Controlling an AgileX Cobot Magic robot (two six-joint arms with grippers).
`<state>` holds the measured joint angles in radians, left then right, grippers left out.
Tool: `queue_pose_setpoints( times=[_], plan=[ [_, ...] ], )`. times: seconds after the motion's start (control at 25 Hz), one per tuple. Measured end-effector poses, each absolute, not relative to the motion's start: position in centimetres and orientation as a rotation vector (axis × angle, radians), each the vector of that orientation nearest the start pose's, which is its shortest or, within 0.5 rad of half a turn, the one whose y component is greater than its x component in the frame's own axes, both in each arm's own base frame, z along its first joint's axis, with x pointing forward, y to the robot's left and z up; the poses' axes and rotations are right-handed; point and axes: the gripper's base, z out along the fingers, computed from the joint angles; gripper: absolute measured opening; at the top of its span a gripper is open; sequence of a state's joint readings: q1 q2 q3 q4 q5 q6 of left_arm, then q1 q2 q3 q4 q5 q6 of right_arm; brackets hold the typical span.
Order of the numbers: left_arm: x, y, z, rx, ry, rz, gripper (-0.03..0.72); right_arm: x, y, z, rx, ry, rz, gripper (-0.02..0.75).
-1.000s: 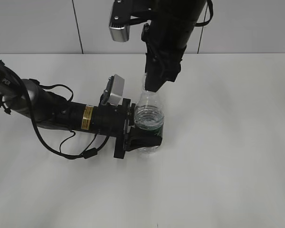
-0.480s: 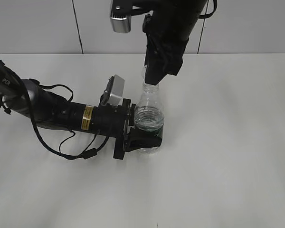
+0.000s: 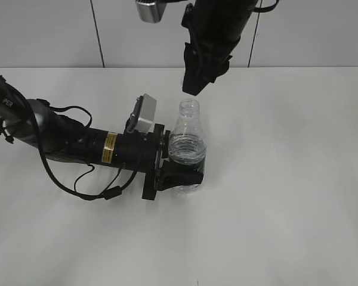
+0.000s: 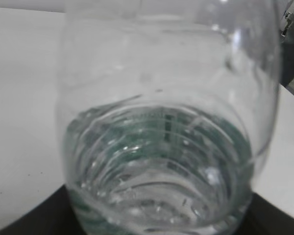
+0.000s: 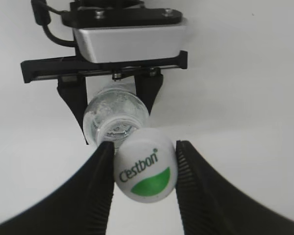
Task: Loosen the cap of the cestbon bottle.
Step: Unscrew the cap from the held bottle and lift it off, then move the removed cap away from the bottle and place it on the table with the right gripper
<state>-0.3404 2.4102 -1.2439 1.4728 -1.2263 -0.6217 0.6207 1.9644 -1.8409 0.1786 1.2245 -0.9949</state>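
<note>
The cestbon bottle (image 3: 187, 142) stands upright on the white table, its neck open at the top. My left gripper (image 3: 184, 176) is shut on its ribbed lower body from the left. The left wrist view is filled by the clear bottle (image 4: 161, 147) with water and the green band. My right gripper (image 3: 191, 89) hangs just above the open neck, apart from it. In the right wrist view the right gripper (image 5: 145, 164) is shut on the cap (image 5: 148, 172), white with a green half-moon and "Cestbon" print. The bottle's mouth (image 5: 115, 117) shows below and behind the cap.
The left arm (image 3: 65, 140) lies low across the table's left side with a looping black cable (image 3: 86, 187). Its silver wrist camera (image 3: 145, 113) sits next to the bottle. A grey wall (image 3: 322, 30) closes the far edge.
My right gripper has risen off the bottle's neck with the cap between its fingers, leaving the neck bare. The left gripper and the bottle have stayed put.
</note>
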Motion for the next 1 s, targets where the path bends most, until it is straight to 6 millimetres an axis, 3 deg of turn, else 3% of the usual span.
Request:
queue_pose_setpoints(
  times=[0.28, 0.4, 0.68, 0.8, 1.0],
  plan=[
    [34.4, -21.3, 4.9, 1.407, 1.441, -1.21, 0.412, 35.4, 23.9, 31.3, -1.673, 2.187, 0.173, 0.29],
    [34.4, -21.3, 4.9, 1.406, 1.44, -1.211, 0.412, 36.8, 21.6, 31.3, -1.473, 2.328, 0.187, 0.29],
    [34.4, -21.3, 4.9, 1.406, 1.439, -1.212, 0.412, 40.2, 14.3, 31.3, -0.922, 2.598, 0.228, 0.29],
    [34.4, -21.3, 4.9, 1.406, 1.439, -1.212, 0.412, 40.8, 11.7, 30.2, -0.765, 2.688, 0.238, 0.29],
    [34.4, -21.3, 5.0, 1.406, 1.437, -1.214, 0.412, 40.5, 9.4, 25.6, -0.623, 2.815, 0.263, 0.29]
  ],
)
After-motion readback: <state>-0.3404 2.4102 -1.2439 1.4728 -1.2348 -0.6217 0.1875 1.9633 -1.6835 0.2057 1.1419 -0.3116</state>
